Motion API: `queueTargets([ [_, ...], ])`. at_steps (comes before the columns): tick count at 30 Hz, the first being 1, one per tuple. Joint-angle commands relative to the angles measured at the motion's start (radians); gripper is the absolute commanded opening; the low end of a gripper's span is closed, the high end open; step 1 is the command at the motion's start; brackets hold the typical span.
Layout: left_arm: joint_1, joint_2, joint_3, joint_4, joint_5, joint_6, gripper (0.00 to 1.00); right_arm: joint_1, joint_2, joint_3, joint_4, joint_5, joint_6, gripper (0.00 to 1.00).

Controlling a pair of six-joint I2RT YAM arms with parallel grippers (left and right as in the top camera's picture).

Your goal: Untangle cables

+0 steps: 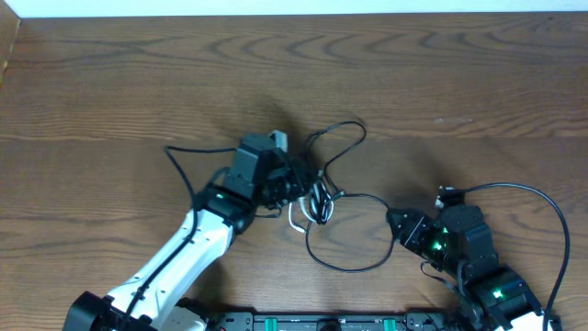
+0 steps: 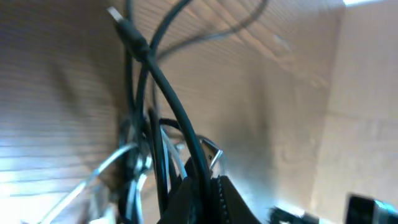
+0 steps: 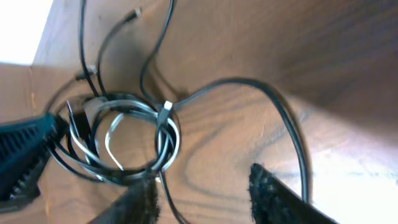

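Cables (image 1: 319,198) tangled at mid-tabletop (image 1: 459,74), flanked by both hands.
Pinched one black cord (image 2: 174,112) in the left hand (image 1: 296,183), probably to anchor the tangle; held the right hand (image 3: 205,193) spread, gripping nothing, right of it beside the black loop (image 1: 354,267), seemingly poised for a pull.

A dark brown wood-grain table (image 1: 459,64) fills the overhead view. Along its far edge runs a narrow white strip (image 1: 276,7), too thin to identify. Bright light leaves a pale glare (image 3: 360,180) on the wood.
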Motion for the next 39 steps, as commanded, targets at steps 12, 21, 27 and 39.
queueTargets([
  [12, -0.069, -0.012, 0.012, 0.209, 0.192, -0.057, 0.08, 0.021, 0.128, -0.005, 0.044, -0.102, 0.016, 0.49],
  [21, -0.069, -0.013, 0.012, 0.325, 0.272, -0.224, 0.08, 0.09, 0.387, -0.005, 0.298, -0.146, 0.294, 0.57],
  [27, -0.068, -0.013, 0.012, 0.425, 0.353, -0.299, 0.08, 0.108, 0.519, -0.005, 0.569, -0.195, 0.34, 0.36],
  [39, 0.024, -0.013, 0.012, 0.573, 0.463, -0.266, 0.08, 0.084, 0.566, -0.005, 0.377, -0.05, 0.214, 0.01],
])
